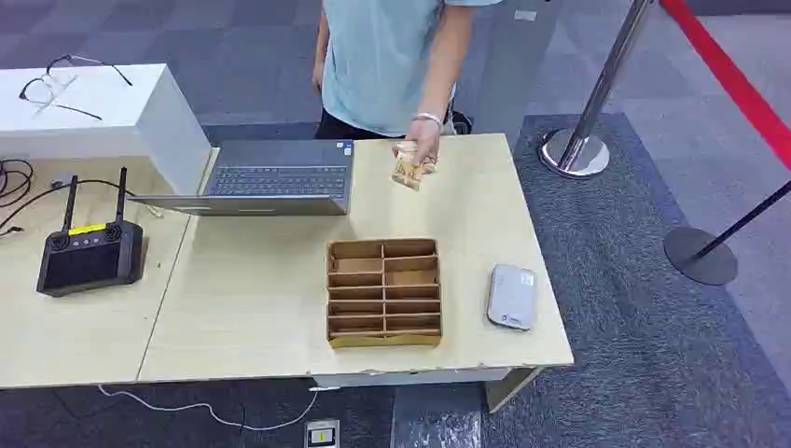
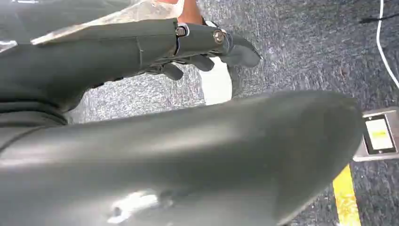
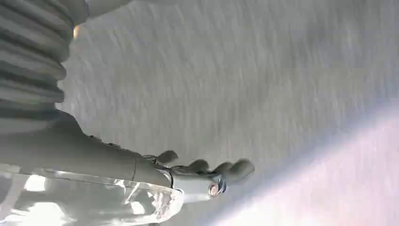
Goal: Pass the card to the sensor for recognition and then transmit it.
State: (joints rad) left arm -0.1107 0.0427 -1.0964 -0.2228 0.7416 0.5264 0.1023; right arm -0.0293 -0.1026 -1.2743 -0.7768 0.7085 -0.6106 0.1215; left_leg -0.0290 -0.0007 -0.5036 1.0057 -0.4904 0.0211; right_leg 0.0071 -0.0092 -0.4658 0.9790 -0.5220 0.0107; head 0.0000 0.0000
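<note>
card: small tan item held in a person's hand above the far edge of the worktop, just right of the laptop; print too small to read, looks like a card or small stack.
sensor: flat grey pad lying on the worktop near its right edge, just right of the divider box, well apart from the card.
divider box: brown cardboard organiser in the middle-front of the worktop, two columns of shallow slots; slots look bare, cannot tell for sure.
open room: bare wood between laptop and box, and between box and front edge; narrow strip between sensor and right edge.
edges: worktop's front-right corner sits close to the sensor; seam to a second worktop on the left.
laptop: open, grey, at far edge, left of the card.
remote controller: black with two antennas, on the left worktop, cables behind it.
white box: raised white block at far left, glasses on top.
person: in light-blue shirt, standing at the far side.
floor: grey carpet, stanchion bases and red belt to the right.
left hand: hanging over the carpet, fingers loosely curled, holding nothing.
right hand: over blurred floor, fingers loosely curled, nothing in it.
</note>
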